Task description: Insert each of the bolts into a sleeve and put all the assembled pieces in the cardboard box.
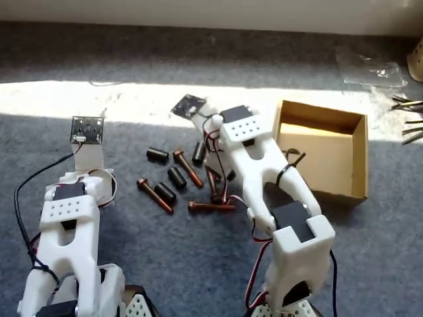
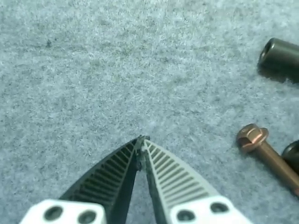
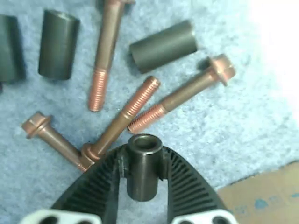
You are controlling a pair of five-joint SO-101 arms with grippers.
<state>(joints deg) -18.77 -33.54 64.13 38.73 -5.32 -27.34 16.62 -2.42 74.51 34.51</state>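
Bolts (image 1: 187, 168) and sleeves (image 1: 157, 155) lay loose on the carpeted bench (image 1: 198, 264) in the high view, between the two arms. The cardboard box (image 1: 360, 158) stood just beside the right arm (image 1: 258, 165).

Left wrist view: the left hand (image 2: 141, 140) was closed on nothing above bare carpet, with one bolt (image 2: 261, 149) off to its side.

Right wrist view: the right hand (image 3: 145, 151) gripped a sleeve (image 3: 142, 172) with its bore facing the camera. The nearest bolt (image 3: 124, 116) lay just ahead, its long axis running away from the hand, threaded end farthest. The right arm was judged the nearer for mating.
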